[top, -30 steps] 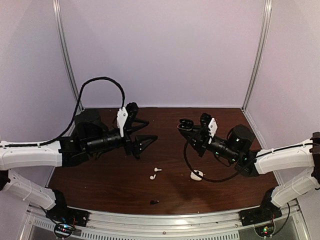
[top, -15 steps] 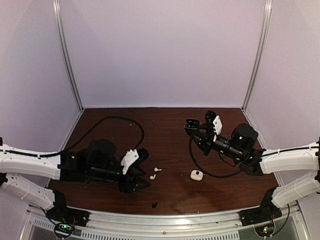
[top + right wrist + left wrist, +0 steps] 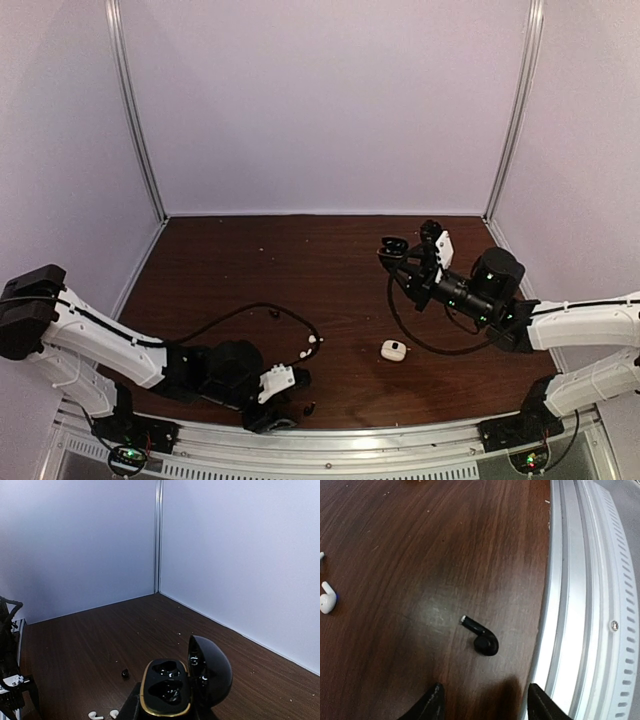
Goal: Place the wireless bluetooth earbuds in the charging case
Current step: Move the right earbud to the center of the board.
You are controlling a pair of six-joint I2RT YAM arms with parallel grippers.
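Left fingers (image 3: pixel 434 702) have swung down to the near edge, spread and empty, black earbud (image 3: pixel 481 636) just ahead beside the rail (image 3: pixel 580 605). Right fingers (image 3: pixel 131 710) clench the open black case (image 3: pixel 167 687), far right. White earbuds (image 3: pixel 114 713) mid-surface.

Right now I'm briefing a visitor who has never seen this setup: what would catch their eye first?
The open black case, held aloft by the right gripper on the right side. Then the lone black earbud lying beside the metal rail at the near edge, the open left gripper just short of it.
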